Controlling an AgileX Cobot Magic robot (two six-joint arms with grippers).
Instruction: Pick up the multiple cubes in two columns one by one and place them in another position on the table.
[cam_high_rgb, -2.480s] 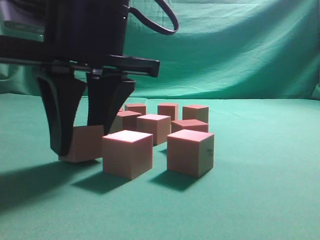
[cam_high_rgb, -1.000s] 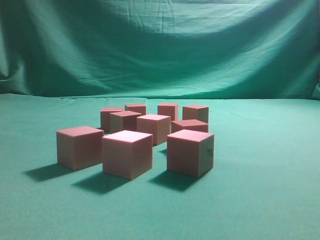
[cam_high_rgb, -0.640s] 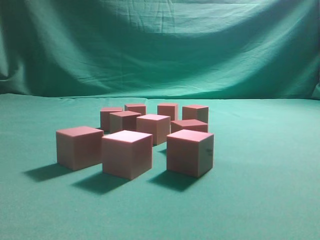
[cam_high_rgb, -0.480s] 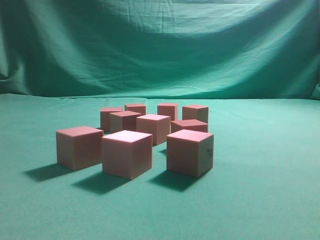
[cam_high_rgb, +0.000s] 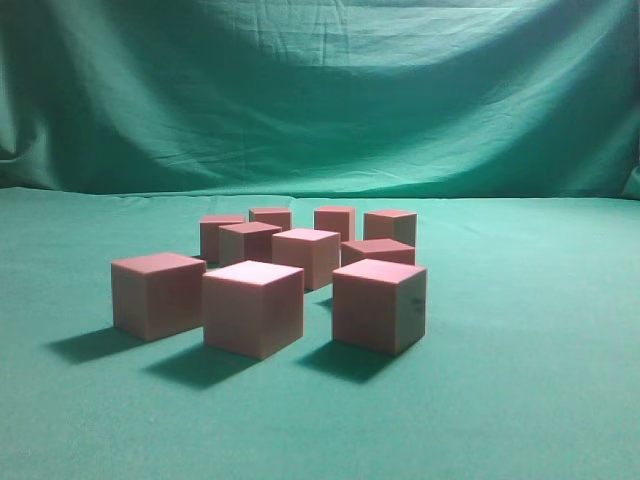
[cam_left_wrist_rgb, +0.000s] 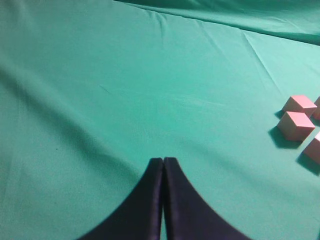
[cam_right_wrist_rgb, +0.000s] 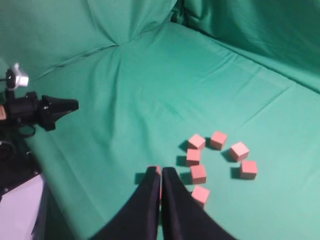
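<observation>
Several pink cubes stand in a loose cluster on the green cloth. The nearest three are a left cube (cam_high_rgb: 158, 293), a middle cube (cam_high_rgb: 253, 305) and a right cube (cam_high_rgb: 380, 303); others stand behind them (cam_high_rgb: 310, 255). No gripper shows in the exterior view. My left gripper (cam_left_wrist_rgb: 163, 160) is shut and empty, high over bare cloth, with cubes (cam_left_wrist_rgb: 296, 125) at the right edge of its view. My right gripper (cam_right_wrist_rgb: 160, 169) is shut and empty, high above the cluster (cam_right_wrist_rgb: 198, 174); one cube (cam_right_wrist_rgb: 158, 170) is partly hidden behind its fingers.
Green cloth (cam_high_rgb: 520, 380) covers the table and hangs as a backdrop. The right wrist view shows the other arm (cam_right_wrist_rgb: 42, 110) with a small camera at the left, and a white surface (cam_right_wrist_rgb: 20, 205) at the bottom left.
2.5 s ago a gripper stood around the front left cube in the exterior view. It has since left that view and the cube stays on the cloth. Nothing moved in the last second.
</observation>
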